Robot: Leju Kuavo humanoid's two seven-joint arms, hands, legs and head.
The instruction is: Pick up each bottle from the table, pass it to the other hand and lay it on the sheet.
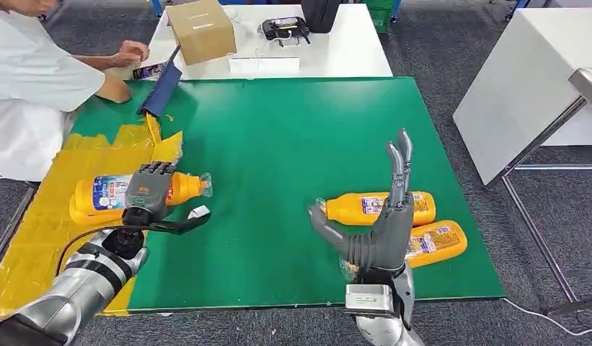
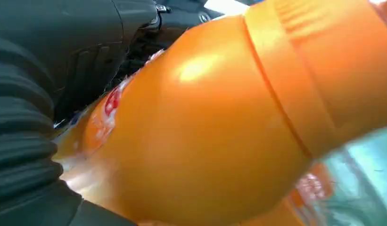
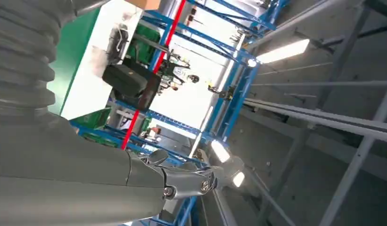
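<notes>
My left hand [image 1: 150,193] grips an orange bottle [image 1: 105,194] lying on its side over the yellow sheet [image 1: 44,231], at that sheet's edge nearest the green mat [image 1: 278,144]; the left wrist camera has the bottle [image 2: 205,127] pressed right against it. My right hand [image 1: 383,223] is raised over the mat's near edge, fingers spread and holding nothing. Just beyond it, two more orange bottles [image 1: 379,207] [image 1: 437,241] lie side by side on the mat covering the surface.

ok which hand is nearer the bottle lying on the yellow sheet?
Left. The left hand lies on top of the bottle at the yellow sheet; the right hand is raised far across the green mat.
</notes>
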